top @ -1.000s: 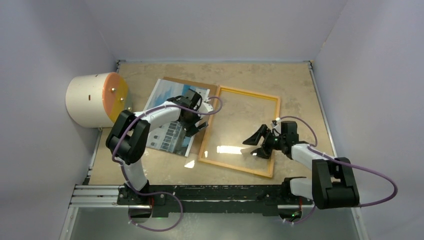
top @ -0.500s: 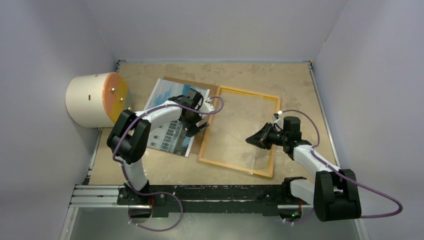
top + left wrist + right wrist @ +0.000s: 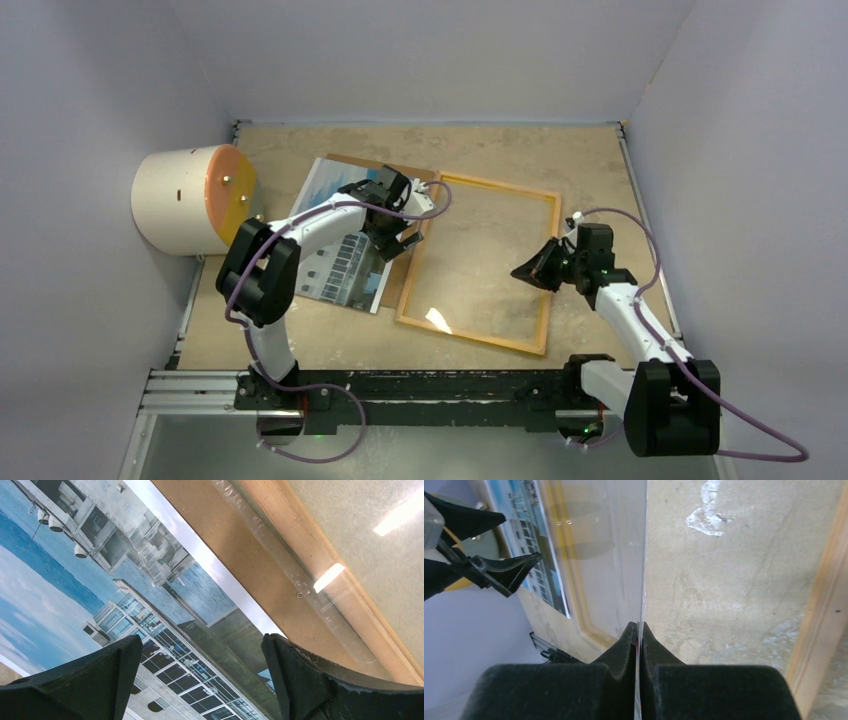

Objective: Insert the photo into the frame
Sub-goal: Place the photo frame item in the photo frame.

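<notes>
From above, my left end effector (image 3: 400,246) hangs wide open over the right edge of the photo (image 3: 338,275). The photo lies on a brown board (image 3: 402,172) on the desk (image 3: 300,340), just left of the frame (image 3: 497,186). My right end effector (image 3: 518,271) is closed inside the frame's right side.

In the left wrist view, my spread fingers (image 3: 90,680) hang over the photo (image 3: 75,580), with the frame's wood (image 3: 310,565) beside it.

In the right wrist view, my right end effector (image 3: 638,630) pinches the clear pane (image 3: 614,555), seen edge-on.
</notes>
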You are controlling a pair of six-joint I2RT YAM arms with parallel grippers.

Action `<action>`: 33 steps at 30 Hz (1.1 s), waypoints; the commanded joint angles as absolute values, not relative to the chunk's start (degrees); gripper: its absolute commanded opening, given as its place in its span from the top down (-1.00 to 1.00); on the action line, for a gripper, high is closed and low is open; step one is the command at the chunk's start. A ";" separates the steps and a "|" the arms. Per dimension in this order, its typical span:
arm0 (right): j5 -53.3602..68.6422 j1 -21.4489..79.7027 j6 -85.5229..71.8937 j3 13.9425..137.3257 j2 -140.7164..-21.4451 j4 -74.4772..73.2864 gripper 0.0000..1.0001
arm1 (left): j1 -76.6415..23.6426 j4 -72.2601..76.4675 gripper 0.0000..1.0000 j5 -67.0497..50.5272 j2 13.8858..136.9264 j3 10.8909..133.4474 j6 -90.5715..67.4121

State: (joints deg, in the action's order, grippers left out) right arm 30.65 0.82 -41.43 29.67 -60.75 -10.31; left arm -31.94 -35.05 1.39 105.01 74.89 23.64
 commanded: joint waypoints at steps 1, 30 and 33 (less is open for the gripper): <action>24.97 0.37 -37.64 32.55 -59.12 -15.28 1.00 | -31.39 -35.33 -1.00 2.65 104.81 76.95 24.65; 19.23 0.18 -38.16 31.84 -56.20 -16.63 1.00 | -31.36 -35.69 -1.00 1.95 105.12 76.73 25.08; 18.63 0.18 -38.24 31.25 -55.94 -16.43 1.00 | -31.38 -35.68 -1.00 1.60 105.34 76.90 25.01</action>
